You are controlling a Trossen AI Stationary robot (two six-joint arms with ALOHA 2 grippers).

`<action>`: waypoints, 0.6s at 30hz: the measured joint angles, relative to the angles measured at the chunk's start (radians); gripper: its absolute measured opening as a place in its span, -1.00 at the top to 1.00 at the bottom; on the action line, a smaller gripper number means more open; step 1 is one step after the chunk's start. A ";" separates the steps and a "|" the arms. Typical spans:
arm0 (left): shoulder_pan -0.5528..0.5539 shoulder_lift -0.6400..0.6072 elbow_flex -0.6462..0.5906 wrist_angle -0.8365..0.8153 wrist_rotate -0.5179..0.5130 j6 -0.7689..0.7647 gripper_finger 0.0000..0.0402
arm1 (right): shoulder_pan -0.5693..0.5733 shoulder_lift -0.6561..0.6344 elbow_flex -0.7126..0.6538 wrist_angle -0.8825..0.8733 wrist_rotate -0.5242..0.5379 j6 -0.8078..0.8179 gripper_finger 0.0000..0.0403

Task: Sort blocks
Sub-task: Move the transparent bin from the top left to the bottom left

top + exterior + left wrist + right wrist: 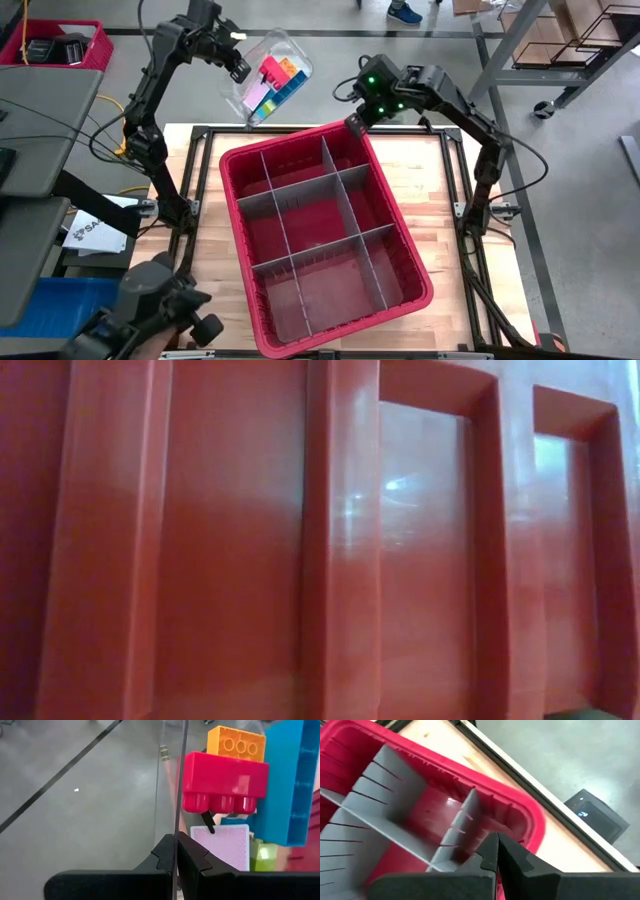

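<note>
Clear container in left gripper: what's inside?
The clear container, pinched by the left gripper, holds blocks: red, orange, blue, green; and a pink card. Any behind those are hidden.

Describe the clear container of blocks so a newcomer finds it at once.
Start at the red bin with grey dividers on the table. Beyond its far-left corner, the left gripper is shut on the edge of a clear container, tilted. It alone is see-through and holds blocks.
</note>
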 joint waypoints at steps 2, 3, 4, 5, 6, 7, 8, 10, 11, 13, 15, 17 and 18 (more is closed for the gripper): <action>-0.005 0.000 0.037 -0.032 0.000 -0.021 1.00 | -0.023 0.000 0.000 0.000 0.000 -0.022 1.00; -0.009 0.000 0.055 -0.046 0.000 -0.028 1.00 | -0.035 0.000 0.000 0.000 0.001 -0.031 1.00; -0.014 0.000 0.076 -0.058 -0.001 -0.033 1.00 | -0.048 0.000 0.000 0.000 0.002 -0.036 1.00; -0.018 0.000 0.094 -0.068 -0.001 -0.038 1.00 | -0.060 0.000 0.000 0.000 0.002 -0.042 1.00; -0.023 0.000 0.110 -0.076 0.000 -0.045 1.00 | -0.072 0.000 0.000 -0.001 -0.004 -0.054 1.00; -0.030 0.000 0.126 -0.083 0.001 -0.056 1.00 | -0.084 0.000 0.000 -0.003 -0.025 -0.070 1.00; -0.036 0.000 0.142 -0.092 0.006 -0.068 1.00 | -0.098 0.001 0.000 -0.007 -0.065 -0.089 1.00; -0.050 0.000 0.174 -0.125 0.022 -0.093 1.00 | -0.119 0.012 0.001 -0.029 -0.187 -0.139 1.00; -0.060 -0.004 0.176 -0.140 0.029 -0.099 1.00 | -0.128 0.020 0.001 -0.049 -0.241 -0.156 1.00; -0.081 -0.022 0.167 -0.169 0.034 -0.113 1.00 | -0.134 0.046 0.001 -0.097 -0.284 -0.186 1.00; -0.105 -0.033 0.173 -0.210 0.037 -0.114 1.00 | -0.131 0.078 0.001 -0.143 -0.315 -0.239 1.00; -0.126 -0.054 0.173 -0.222 0.038 -0.116 1.00 | -0.129 0.111 0.001 -0.170 -0.352 -0.285 1.00; -0.135 -0.062 0.174 -0.224 0.039 -0.123 1.00 | -0.129 0.126 0.001 -0.166 -0.373 -0.294 1.00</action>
